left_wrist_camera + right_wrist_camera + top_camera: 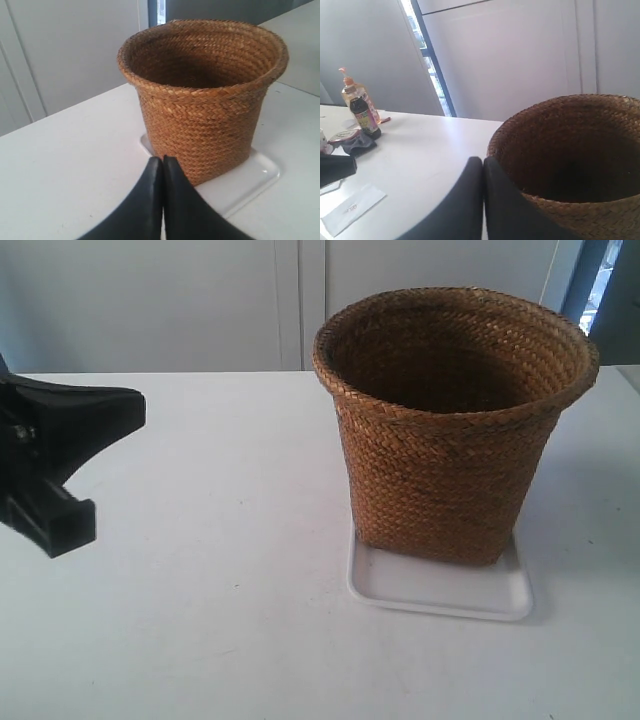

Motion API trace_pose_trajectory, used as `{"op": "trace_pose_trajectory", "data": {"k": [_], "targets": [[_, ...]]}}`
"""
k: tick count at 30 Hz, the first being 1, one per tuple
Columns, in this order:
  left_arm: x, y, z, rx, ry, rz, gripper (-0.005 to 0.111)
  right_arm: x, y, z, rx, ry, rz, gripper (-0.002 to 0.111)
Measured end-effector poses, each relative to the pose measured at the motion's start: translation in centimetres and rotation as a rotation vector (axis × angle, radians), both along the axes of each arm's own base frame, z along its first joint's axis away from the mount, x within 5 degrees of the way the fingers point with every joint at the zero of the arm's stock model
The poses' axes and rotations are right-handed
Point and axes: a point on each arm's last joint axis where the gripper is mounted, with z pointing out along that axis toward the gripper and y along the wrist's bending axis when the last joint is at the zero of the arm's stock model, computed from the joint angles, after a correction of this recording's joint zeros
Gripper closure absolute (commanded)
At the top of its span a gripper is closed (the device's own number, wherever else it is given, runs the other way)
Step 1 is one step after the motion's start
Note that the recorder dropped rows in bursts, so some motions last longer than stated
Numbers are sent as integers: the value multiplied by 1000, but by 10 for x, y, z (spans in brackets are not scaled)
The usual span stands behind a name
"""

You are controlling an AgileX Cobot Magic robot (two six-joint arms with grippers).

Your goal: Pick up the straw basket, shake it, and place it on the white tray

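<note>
The brown woven straw basket (455, 470) stands upright on the white tray (440, 590), toward the tray's back edge, so the tray's front strip shows bare. Nothing grips it. My left gripper (163, 159) is shut and empty, its tips well above the table in front of the straw basket (200, 110) and the white tray (260, 172), a short way off. My right gripper (483, 160) is also shut and empty, just outside the braided rim of the straw basket (570, 150), level with its mouth. The arm at the exterior view's left (60, 460) hangs well away from the basket.
The right wrist view shows a dark bottle and a pump bottle (360, 107), a dark cloth (357, 142) and a paper slip (352, 207) on the white table. White cabinet doors (200, 300) stand behind the table.
</note>
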Motion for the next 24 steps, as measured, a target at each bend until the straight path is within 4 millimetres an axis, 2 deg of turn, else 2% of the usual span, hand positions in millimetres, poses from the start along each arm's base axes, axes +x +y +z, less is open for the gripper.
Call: {"op": "trace_pose_trajectory", "data": {"k": [5, 9, 14, 24], "targets": [[-19, 9, 12, -20, -65, -41, 107, -33, 5, -12, -21, -121, -28, 108], [-28, 14, 19, -39, -107, -43, 107, -49, 7, -22, -27, -166, -40, 108], [-30, 15, 20, -43, -114, -44, 107, -57, 9, -21, -26, -198, -40, 108], [-30, 15, 20, -43, -114, -44, 107, -57, 8, -21, -24, -199, -42, 108]]}}
